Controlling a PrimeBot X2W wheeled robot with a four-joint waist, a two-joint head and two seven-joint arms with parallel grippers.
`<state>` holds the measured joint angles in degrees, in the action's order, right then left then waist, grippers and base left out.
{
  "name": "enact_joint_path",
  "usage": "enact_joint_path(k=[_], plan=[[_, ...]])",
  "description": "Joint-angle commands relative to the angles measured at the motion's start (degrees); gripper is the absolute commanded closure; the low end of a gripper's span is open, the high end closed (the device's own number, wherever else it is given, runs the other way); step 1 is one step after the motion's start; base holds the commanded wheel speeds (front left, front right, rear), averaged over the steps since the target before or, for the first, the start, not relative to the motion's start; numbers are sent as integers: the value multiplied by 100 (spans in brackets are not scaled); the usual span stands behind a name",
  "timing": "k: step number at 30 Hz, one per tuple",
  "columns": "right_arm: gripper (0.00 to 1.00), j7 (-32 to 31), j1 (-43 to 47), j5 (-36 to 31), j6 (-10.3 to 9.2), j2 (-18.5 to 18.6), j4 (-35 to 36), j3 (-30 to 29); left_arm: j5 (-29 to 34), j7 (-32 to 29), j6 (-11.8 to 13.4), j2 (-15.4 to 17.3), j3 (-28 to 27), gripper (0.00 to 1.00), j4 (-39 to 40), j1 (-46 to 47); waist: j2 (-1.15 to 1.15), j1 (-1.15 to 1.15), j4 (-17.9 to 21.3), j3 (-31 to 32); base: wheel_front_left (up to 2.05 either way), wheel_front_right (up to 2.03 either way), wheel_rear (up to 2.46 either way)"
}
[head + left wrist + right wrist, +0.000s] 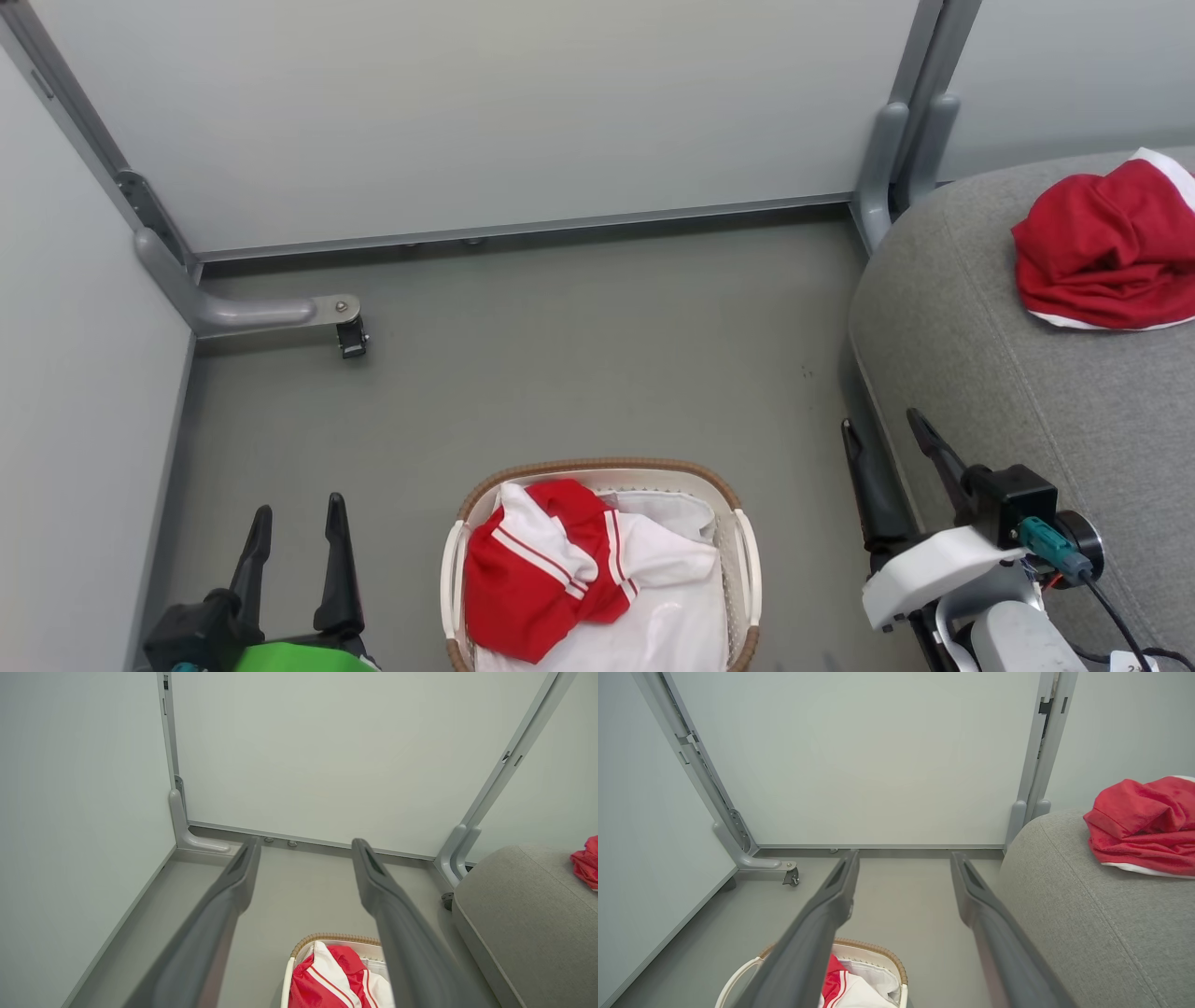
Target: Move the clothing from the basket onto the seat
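Grey floor (579, 355), pale partition walls (467, 112), one piece placed and one to go.
Both claws hang spread and empty: left claw (297, 509) beside the basket (607, 464), right claw (881, 422) at the seat (1008, 392) edge. A red garment (1102, 247) lies on the seat; the striped garment (523, 588) sits in the basket over a white sheet (672, 616). Pinch too deep and you may drag the sheet up too, or snag the rim and tip the basket. Release short and it may slide off the rounded cushion.
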<state>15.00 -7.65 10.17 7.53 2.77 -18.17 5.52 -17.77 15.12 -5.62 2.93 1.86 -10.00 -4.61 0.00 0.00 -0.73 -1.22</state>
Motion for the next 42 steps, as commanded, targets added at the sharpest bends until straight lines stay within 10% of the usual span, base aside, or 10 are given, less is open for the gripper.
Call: enact_joint_path(k=[1,27,42], plan=[[0,28,57,38,-8,23,-6,-11,-2,4,-35,-3,-14,0,-21,-36,0,0,-3,1,0,0,0],[0,28,-131,17,-8,22,77,-71,170,4,-44,-2,215,0,-84,307,0,0,33,-235,0,0,0],[0,28,-839,-216,-8,22,459,-407,772,-110,-167,345,1010,0,-850,2314,0,0,217,-1731,0,0,0]])
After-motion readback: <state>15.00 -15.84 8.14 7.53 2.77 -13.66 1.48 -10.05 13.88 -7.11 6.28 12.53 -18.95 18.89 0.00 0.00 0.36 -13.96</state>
